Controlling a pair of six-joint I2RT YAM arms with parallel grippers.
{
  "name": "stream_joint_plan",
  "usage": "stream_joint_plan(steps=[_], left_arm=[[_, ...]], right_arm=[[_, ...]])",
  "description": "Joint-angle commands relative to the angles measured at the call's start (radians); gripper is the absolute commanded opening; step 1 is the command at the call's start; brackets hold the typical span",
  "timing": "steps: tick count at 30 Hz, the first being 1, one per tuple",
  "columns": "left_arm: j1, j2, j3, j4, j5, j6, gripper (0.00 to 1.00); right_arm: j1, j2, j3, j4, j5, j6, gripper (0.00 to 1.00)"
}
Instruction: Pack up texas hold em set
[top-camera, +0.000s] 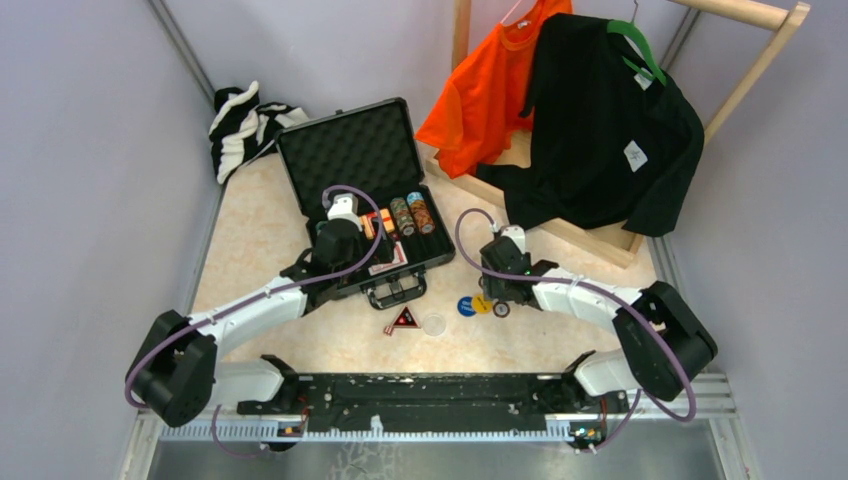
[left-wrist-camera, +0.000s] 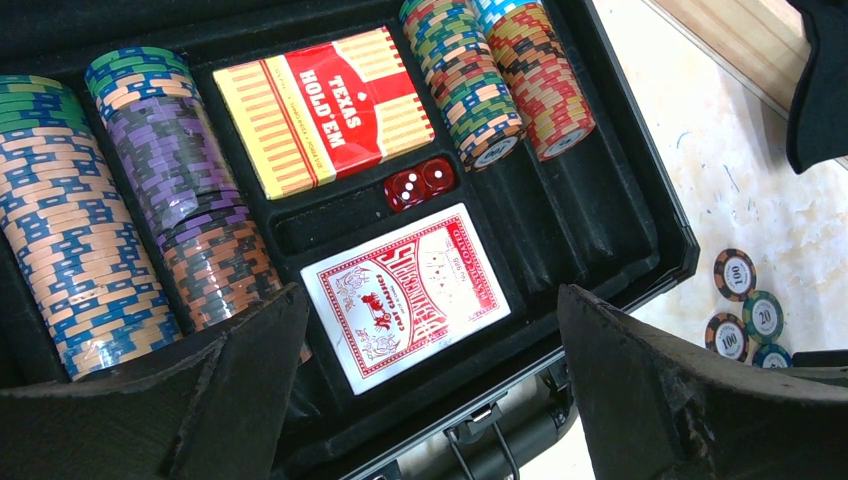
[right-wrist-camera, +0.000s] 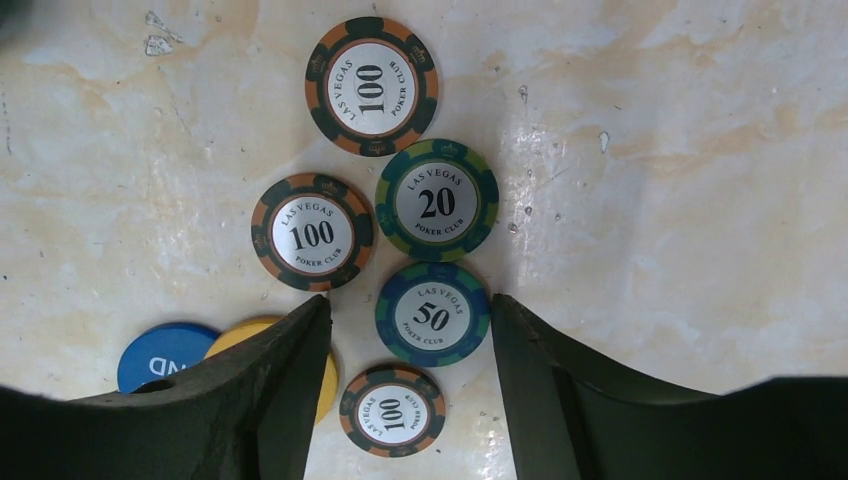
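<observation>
Five loose multicoloured poker chips (right-wrist-camera: 437, 200) are seen lying flat on the pale marbled tabletop (right-wrist-camera: 700, 150), near the right front corner of the black hard briefcase (top-camera: 352, 150), which is stood open with its foam-lined lid raised. Three are marked 100, one 20 and one 50. The right gripper (right-wrist-camera: 410, 305) is held low over them with its jaws spread and nothing clamped. The blue 50 chip (right-wrist-camera: 432, 313) is bracketed between the two fingers, though whether the nearer finger touches its rim cannot be told. A small round blue disc (right-wrist-camera: 160, 355) and a small round yellow disc (right-wrist-camera: 245, 335) are found just beside the chips, the yellow one partly covered by a finger. A small clear round disc (top-camera: 433, 323) and a black-red triangle (top-camera: 404, 320) are laid on the table in front of the case handle. Inside the case, rows of stacked chips (left-wrist-camera: 130, 200) are packed on edge at both sides, with a yellow-and-red Texas Hold'em box (left-wrist-camera: 325, 110), two red dice (left-wrist-camera: 420, 183) and a red card deck (left-wrist-camera: 405, 295) set in the middle compartments. The left gripper (left-wrist-camera: 430, 300) is poised above the case's near edge, jaws fully parted and empty. A black-and-white striped cloth (top-camera: 245, 125) is bunched beyond the case's far left corner, and an orange shirt (top-camera: 490, 85) and a black shirt (top-camera: 600, 130) are hung on a wooden rack (top-camera: 750, 12) at the far right.
</observation>
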Motion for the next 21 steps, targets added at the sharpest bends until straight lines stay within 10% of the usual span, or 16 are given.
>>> stream_joint_plan(steps=[1,12,21], left_arm=[[-0.005,0.006,0.005,0.008,0.015,-0.002,1.0],[-0.005,-0.002,0.004,0.005,0.01,-0.002,1.0],[-0.005,0.001,0.005,0.006,0.01,0.001,1.0]], right_arm=[[-0.007,0.019,-0.025,0.019,-0.012,0.022,0.57],[-0.007,-0.005,-0.006,-0.009,-0.013,0.015,0.31],[-0.006,-0.03,0.048,-0.042,-0.008,0.002,0.3]])
